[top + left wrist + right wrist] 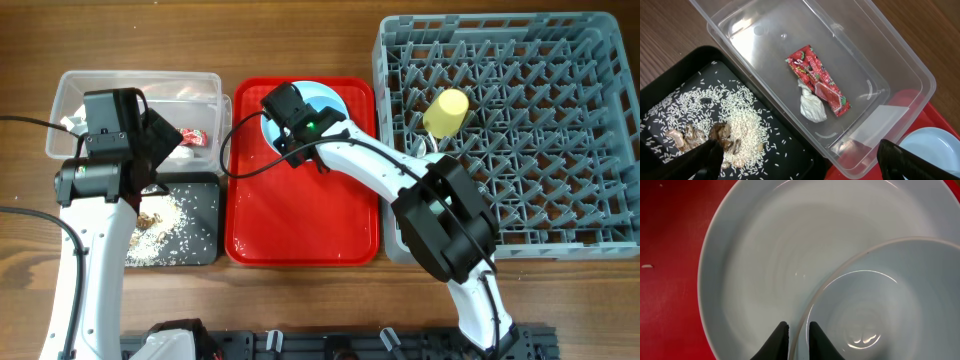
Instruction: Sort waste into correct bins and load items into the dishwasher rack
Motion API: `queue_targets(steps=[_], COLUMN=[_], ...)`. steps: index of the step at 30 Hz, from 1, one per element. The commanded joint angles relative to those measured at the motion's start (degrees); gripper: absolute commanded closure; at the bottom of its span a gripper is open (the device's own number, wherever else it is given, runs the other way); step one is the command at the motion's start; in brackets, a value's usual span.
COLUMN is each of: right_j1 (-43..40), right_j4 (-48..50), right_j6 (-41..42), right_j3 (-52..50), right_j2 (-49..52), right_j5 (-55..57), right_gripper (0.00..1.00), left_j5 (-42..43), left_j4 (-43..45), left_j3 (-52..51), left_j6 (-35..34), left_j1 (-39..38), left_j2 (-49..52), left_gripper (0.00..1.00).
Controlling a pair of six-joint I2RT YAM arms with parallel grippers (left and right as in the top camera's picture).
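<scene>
In the right wrist view my right gripper point(799, 332) is part open around the rim of the mint green bowl point(880, 300), one finger inside and one outside. The bowl sits in the light blue plate point(765, 255) on the red tray point(300, 220). My left gripper point(800, 160) is open and empty above the edge between the black tray point(790, 150) and the clear tub point(900, 55). The red wrapper point(817, 80) and white tissue point(811, 105) lie in the tub. Rice scraps point(740, 117) lie in the black tray. The yellow cup point(446, 110) stands in the grey rack point(560, 120). I cannot make out the fork and spoon.
The red tray lies between the bins at the left and the rack at the right. The right arm point(380, 170) stretches across the tray from the rack's left edge. Bare wooden table shows along the far and left sides.
</scene>
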Motion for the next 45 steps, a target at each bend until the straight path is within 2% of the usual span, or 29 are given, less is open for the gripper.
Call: queue_targets(steps=[1, 13, 21, 34, 45], right_j1=[-0.2, -0.2, -0.2, -0.26, -0.26], right_j4=[0.15, -0.85, -2.08, -5.01, -5.51], right_j6=[-0.07, -0.11, -0.33, -1.62, -1.6], right_j3=[0.02, 0.0, -0.26, -0.24, -0.26], right_j2=[-2.54, -4.7, -3.93, -2.34, -2.32], right_j5=[0.94, 0.92, 0.92, 0.92, 0.92], right_gripper=[0.84, 0.83, 0.76, 0.8, 0.79], left_j5=[-0.35, -0.35, -0.35, -0.35, -0.35], left_j4=[0.0, 0.0, 0.0, 0.0, 0.0], left_j3=[0.7, 0.7, 0.7, 0.7, 0.7], left_j6=[0.92, 0.92, 0.92, 0.92, 0.92], left_j1=[0.26, 0.26, 0.26, 0.26, 0.26], left_j2=[-0.5, -0.5, -0.5, -0.5, -0.5], left_gripper=[0.0, 0.0, 0.0, 0.0, 0.0])
